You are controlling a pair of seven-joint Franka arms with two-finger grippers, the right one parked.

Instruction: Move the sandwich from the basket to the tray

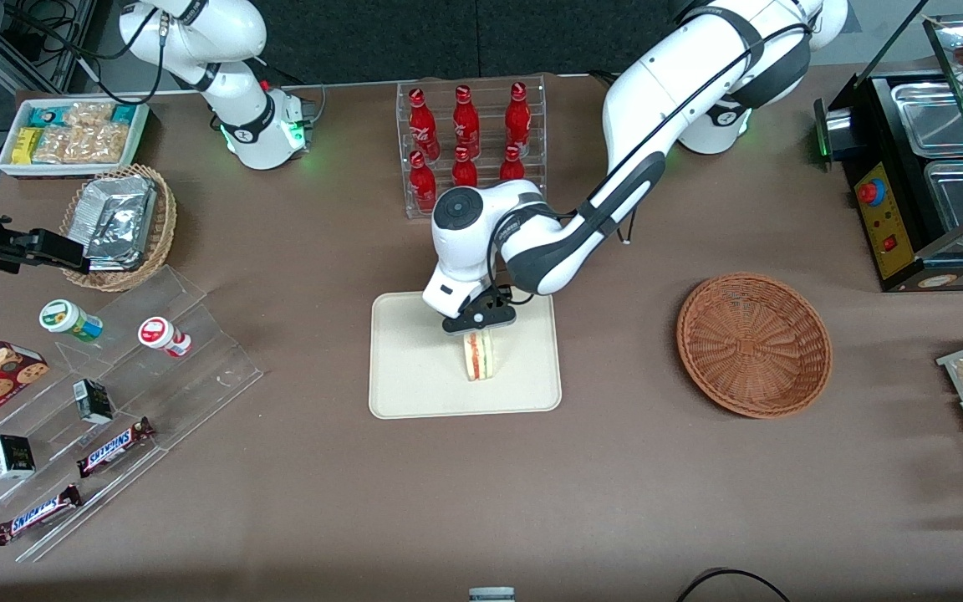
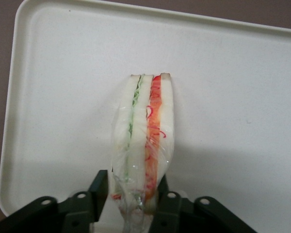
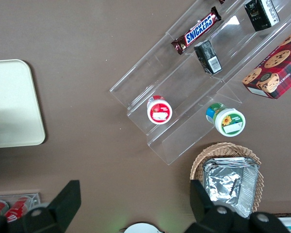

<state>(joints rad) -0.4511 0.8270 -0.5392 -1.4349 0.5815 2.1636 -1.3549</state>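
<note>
The left arm's gripper (image 1: 480,324) is hanging over the middle of the tray (image 1: 402,393), its fingers (image 2: 100,187) clamped on one end of the sandwich (image 1: 479,355). The sandwich is wrapped in clear film and is standing on edge on the tray, its green and orange-red filling stripes facing up, as the left wrist view shows (image 2: 144,141). Whether it is resting its full weight on the tray cannot be told.

The basket (image 1: 754,343) is sitting on the table toward the working arm's end, well apart from the tray, and is holding nothing.

Farther from the front camera than the tray, a clear rack (image 1: 471,142) is holding six red bottles (image 1: 466,121). Toward the parked arm's end, a tan wicker basket (image 1: 161,235) is holding silver foil packets (image 1: 118,219), and a white box (image 1: 72,134) farther from the camera is holding snack packets.
</note>
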